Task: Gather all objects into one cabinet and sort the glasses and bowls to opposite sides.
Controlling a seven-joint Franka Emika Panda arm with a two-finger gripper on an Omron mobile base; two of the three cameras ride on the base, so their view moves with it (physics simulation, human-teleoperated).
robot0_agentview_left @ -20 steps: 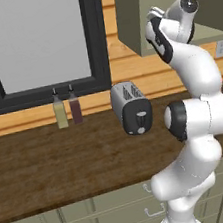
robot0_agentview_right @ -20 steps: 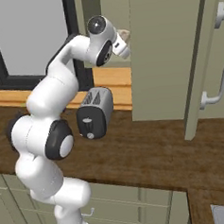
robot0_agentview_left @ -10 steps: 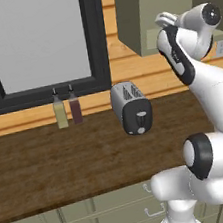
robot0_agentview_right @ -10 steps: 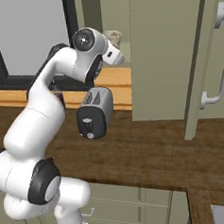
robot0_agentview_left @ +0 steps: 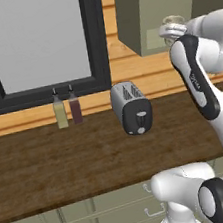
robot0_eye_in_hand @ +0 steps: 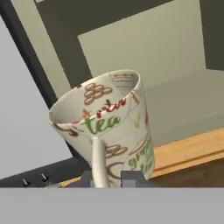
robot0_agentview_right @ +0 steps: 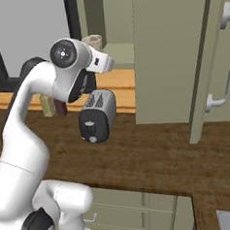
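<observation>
A dark wooden desk (robot0_agentview_left: 51,168) runs across the foreground, with pale green drawers (robot0_agentview_left: 99,219) below its front edge. The white robot arm (robot0_agentview_left: 200,85) rises from the near side and bends up toward the wall cabinets.

On the desk, toward the back, stands a silver and black toaster (robot0_agentview_left: 131,108), seen also from the right base view (robot0_agentview_right: 96,116). To its left, against the wooden ledge under the window, stand two small bottles side by side: a pale yellow-green bottle (robot0_agentview_left: 59,110) and a dark red bottle (robot0_agentview_left: 75,106). Behind them is a large window with a black frame (robot0_agentview_left: 94,35).

Higher up, the gripper (robot0_eye_in_hand: 109,178) holds one mug (robot0_eye_in_hand: 109,127), a cream one printed with words and small patterns. In the hand view the fingers (robot0_eye_in_hand: 130,178) are drawn close together, pinching the wall of the mug near its base. The mug is lifted clear of the desk and is tilted in that view. From the left base view the mug (robot0_agentview_left: 171,25) shows just above the wrist, at the level of the cabinet's bottom edge.

Beyond the mug is the olive-green cabinet (robot0_agentview_right: 171,54), with a pale green shelf floor (robot0_agentview_right: 117,51) visible inside. One cabinet door (robot0_agentview_right: 215,56) stands open to the right, carrying a curved grey handle (robot0_agentview_right: 222,87).
</observation>
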